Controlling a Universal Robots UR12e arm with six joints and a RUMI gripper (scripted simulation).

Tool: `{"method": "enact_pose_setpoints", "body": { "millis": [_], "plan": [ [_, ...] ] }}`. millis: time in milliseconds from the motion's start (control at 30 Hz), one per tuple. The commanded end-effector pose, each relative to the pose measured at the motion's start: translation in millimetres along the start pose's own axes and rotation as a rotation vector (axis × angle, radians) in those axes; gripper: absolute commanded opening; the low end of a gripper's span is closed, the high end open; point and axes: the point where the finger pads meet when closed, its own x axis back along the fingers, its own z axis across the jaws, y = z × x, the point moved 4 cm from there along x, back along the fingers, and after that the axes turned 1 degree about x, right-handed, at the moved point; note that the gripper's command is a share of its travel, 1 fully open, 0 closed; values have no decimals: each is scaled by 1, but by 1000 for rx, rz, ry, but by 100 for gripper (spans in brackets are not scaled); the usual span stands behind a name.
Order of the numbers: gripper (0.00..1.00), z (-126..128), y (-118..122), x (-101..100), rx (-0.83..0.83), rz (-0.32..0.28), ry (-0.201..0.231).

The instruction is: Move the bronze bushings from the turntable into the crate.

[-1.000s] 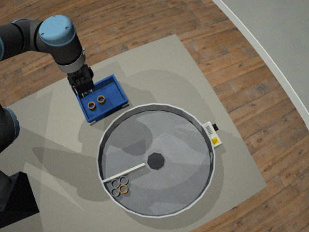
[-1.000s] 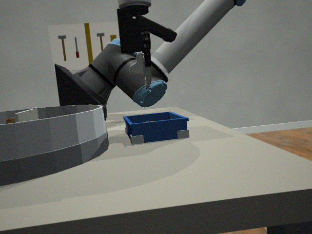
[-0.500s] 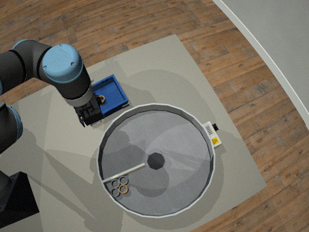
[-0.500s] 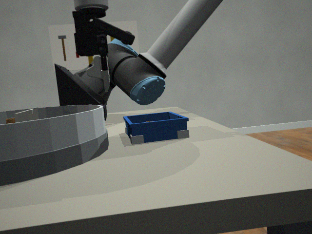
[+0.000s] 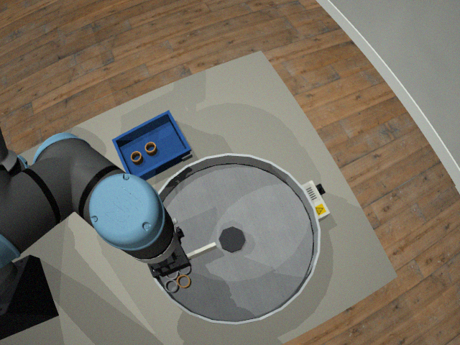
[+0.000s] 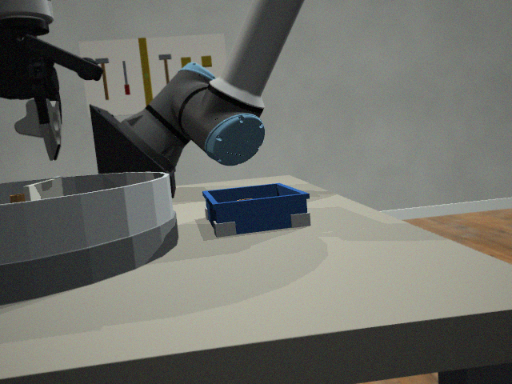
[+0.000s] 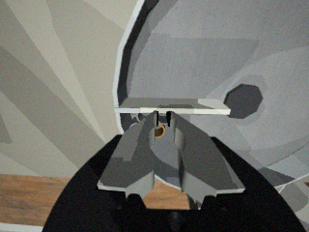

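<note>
top: overhead, down | exterior: low, side-on | wrist: close | 2 share crate

The gripper [image 5: 169, 265] [image 6: 54, 150] [image 7: 162, 112] has been carried from the crate [image 5: 179, 135] to the turntable [image 5: 315, 241]. In the top view, it was placed over the crate's ten o'clock edge a second ago and by its seven o'clock corner half a second ago; now it is held above the turntable's eight o'clock side. Both bronze bushings in the crate [image 5: 136, 159] [image 5: 150, 149], one of them hidden half a second ago, are again exposed, while the bushing group on the turntable is now partly covered. In the exterior view, the gripper has been shifted toward nine o'clock, and the hanging screwdriver [image 6: 126, 89], hidden half a second ago, is uncovered.
</note>
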Motion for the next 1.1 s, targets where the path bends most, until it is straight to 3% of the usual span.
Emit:
{"method": "enact_pose_setpoints", "body": {
  "millis": [0,167,1067],
  "plan": [
    [6,5,51,-4,1,-1,1],
    [6,4,66,-4,1,-1,1],
    [6,4,67,-4,1,-1,1]
  ]
}}
